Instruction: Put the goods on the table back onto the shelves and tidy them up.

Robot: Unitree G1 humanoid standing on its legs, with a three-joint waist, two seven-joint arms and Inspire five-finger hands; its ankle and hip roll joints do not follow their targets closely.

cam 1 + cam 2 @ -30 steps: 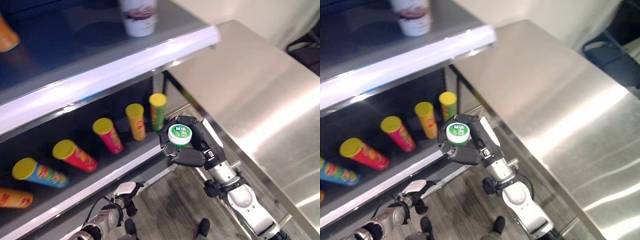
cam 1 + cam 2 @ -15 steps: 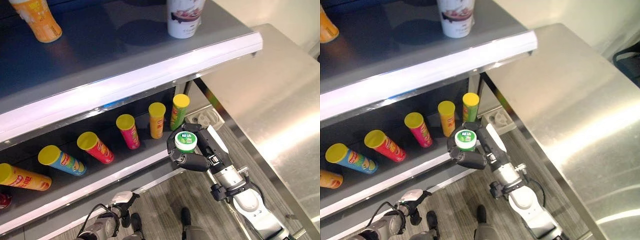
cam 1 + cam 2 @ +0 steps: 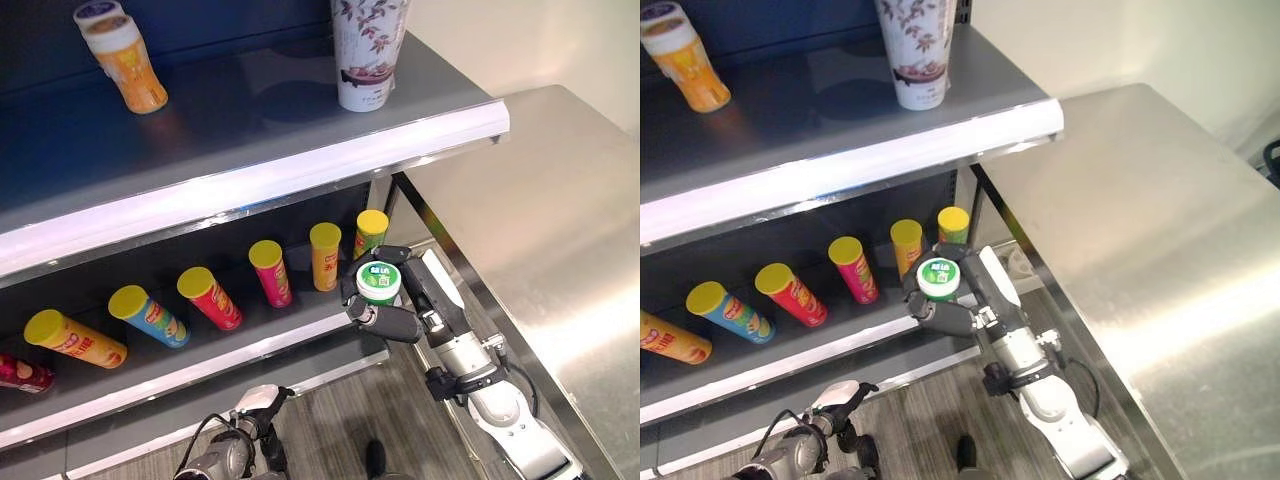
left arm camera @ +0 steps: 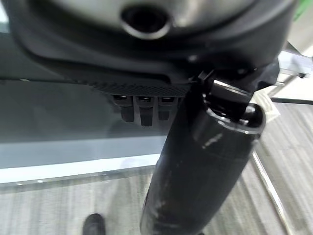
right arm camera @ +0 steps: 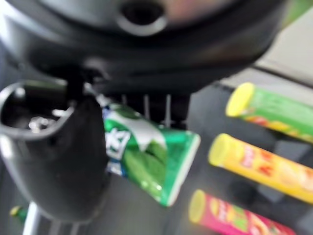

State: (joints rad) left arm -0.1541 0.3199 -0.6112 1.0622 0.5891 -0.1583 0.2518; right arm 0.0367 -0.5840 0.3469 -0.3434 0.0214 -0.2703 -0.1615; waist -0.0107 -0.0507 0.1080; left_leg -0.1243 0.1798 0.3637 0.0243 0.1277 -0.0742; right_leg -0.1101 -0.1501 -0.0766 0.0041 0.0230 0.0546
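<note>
A small green can with a white-rimmed green lid (image 3: 378, 283) sits upright in my right hand (image 3: 402, 322), whose fingers and thumb curl round it. The hand holds it just in front of the right end of the lower shelf (image 3: 200, 372), beside a green chip tube (image 3: 370, 228). The right wrist view shows the same green can (image 5: 146, 156) under the thumb, with chip tubes behind it. My left hand (image 3: 256, 402) hangs low over the floor below the shelf, fingers relaxed and holding nothing.
Several yellow-lidded chip tubes (image 3: 208, 296) stand in a row on the lower shelf. The upper shelf (image 3: 300, 160) carries a tall floral cup (image 3: 368, 50) and an orange cup (image 3: 125, 65). A bare steel table (image 3: 560, 200) stands to the right.
The camera has swung, so more of the shelves shows. My right hand still holds the green can by the lower shelf's right end. The left hand stays low.
</note>
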